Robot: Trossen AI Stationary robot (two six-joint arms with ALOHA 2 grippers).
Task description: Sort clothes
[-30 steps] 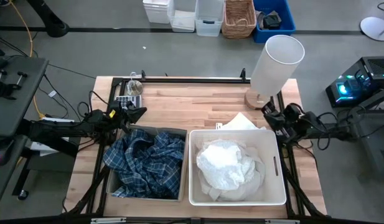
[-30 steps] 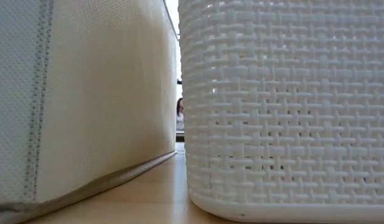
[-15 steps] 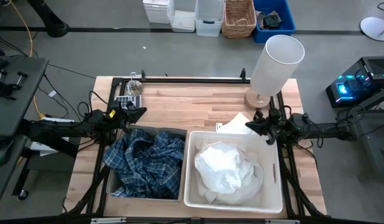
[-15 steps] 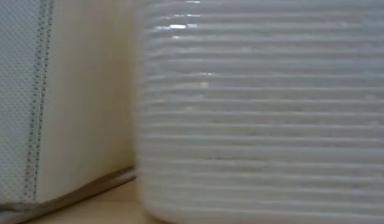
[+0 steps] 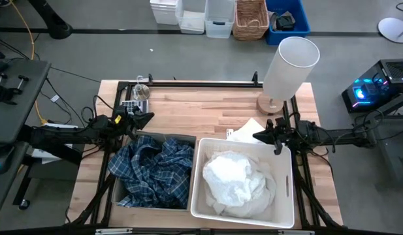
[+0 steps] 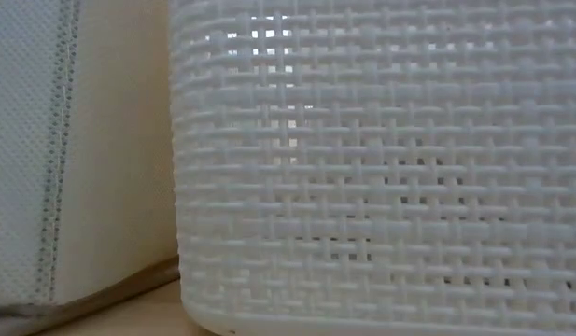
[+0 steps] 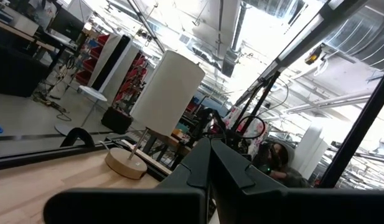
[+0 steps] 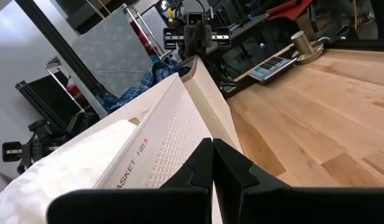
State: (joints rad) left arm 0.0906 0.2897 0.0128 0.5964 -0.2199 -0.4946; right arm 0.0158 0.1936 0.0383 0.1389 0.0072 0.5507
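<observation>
Shifted white clothes (image 5: 235,177) below right fingers (image 5: 265,139)

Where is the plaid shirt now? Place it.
In the high view, the plaid shirt lies in the grey bin on the table's left, beside the white basket.

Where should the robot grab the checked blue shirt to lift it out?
Probably from straight above, pinching a raised fold near the middle of the blue plaid shirt. It lies crumpled in the grey bin, whose walls block the sides, and its ridges stick up.
</observation>
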